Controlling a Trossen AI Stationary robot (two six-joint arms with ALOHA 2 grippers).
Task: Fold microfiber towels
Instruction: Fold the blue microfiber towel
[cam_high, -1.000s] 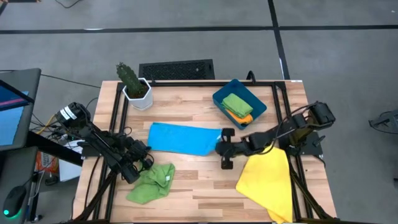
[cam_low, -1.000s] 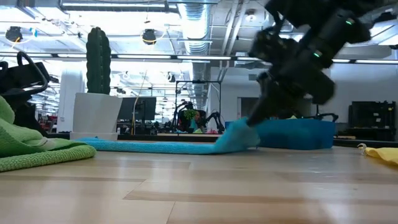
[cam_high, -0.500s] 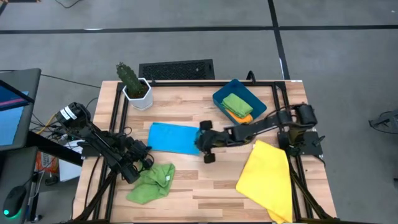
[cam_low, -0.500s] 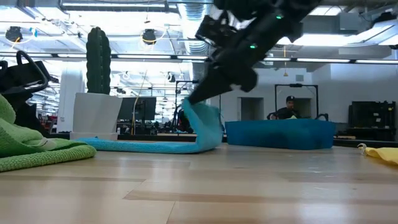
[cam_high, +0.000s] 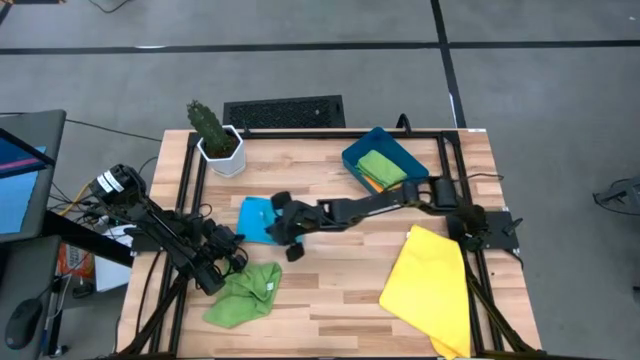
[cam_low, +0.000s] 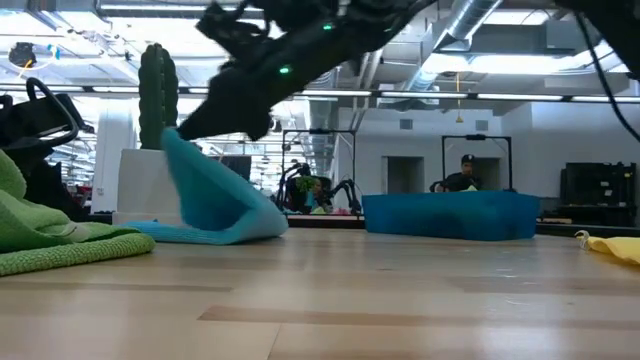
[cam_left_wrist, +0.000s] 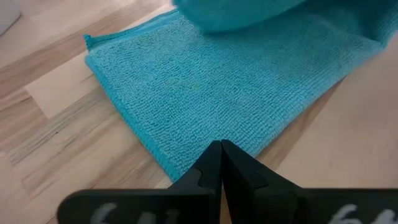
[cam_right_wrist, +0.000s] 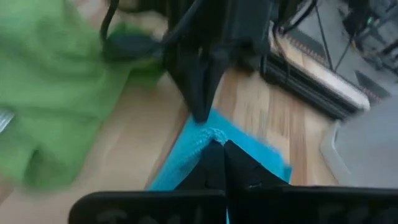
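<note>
One light blue microfiber towel (cam_high: 256, 217) mid-desk (cam_high: 330, 290), half doubled over; right hand (cam_high: 283, 228) clamped on its lifted edge; left hand (cam_high: 226, 250) closed, empty, beside it; probably soft, limp, light; best pinched at hem corners.

arms: you have two dark, near-black jointed arms, the left arm (cam_high: 165, 232) and the right arm (cam_high: 400, 200)
links: slim, with rounded joint housings
cables: thin black leads loop along both arms
left gripper (cam_left_wrist: 221, 163): matte black fingers, tapering to narrow tips
right gripper (cam_right_wrist: 219, 163): the same black, pointed build
lights: small green points glow on the right arm in your low view
</note>
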